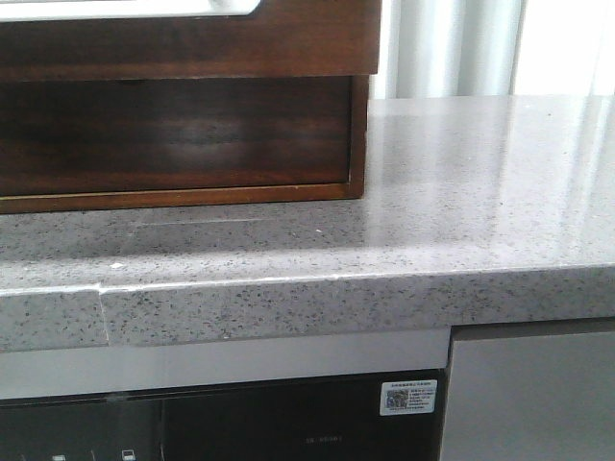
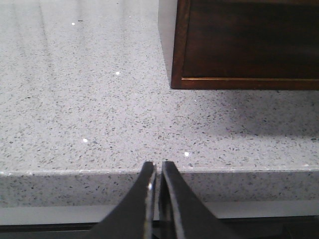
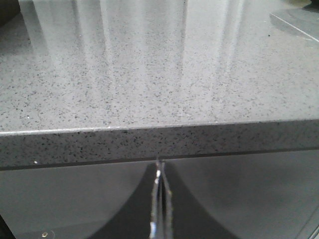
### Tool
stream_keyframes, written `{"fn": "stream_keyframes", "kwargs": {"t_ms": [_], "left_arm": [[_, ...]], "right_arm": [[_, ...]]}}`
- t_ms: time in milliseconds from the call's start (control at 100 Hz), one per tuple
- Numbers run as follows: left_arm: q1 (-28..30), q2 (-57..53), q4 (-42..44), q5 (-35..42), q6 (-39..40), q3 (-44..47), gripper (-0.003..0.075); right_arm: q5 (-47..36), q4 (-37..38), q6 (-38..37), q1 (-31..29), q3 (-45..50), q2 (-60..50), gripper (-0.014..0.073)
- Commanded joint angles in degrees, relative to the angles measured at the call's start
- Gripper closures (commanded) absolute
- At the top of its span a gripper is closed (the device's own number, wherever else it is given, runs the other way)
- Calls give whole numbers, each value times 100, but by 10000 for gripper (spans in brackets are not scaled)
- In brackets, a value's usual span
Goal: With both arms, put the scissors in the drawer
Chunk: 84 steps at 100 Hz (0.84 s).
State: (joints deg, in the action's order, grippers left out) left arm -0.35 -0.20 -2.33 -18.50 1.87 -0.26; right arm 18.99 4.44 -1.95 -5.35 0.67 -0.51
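Counter point(image 1: 461, 192) sitting speckled grey, carrying a dark wooden cabinet point(image 1: 183, 134) at the back left. Left gripper point(image 2: 158, 172) hovering at the counter edge near the cabinet corner, jaws nearly touching, holding nothing. Right gripper point(image 3: 159, 167) hanging below the edge, jaws pressed together. Scissors not showing anywhere.

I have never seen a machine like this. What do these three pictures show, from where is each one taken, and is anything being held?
This is a robot with two arms. The front view looks forward over a speckled grey stone countertop, where a dark reddish-brown wooden cabinet stands at the left. The other two pictures come from cameras on the wrists. The dark wedges at their lower edge are the left tool and the right tool, both closed and holding nothing, just before the counter's edge. The left one faces the cabinet's corner. No scissors appear in any picture.
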Motion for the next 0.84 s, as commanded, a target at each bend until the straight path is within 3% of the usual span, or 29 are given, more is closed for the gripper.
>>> {"fn": "stream_keyframes", "kwargs": {"t_ms": [0, 830], "left_arm": [[13, -193, -56, 299, 4, 126, 740], [13, -193, -56, 299, 4, 126, 740]], "right_arm": [[-146, 82, 139, -35, 180, -158, 659], [-146, 20, 139, -35, 180, -158, 659]]}}
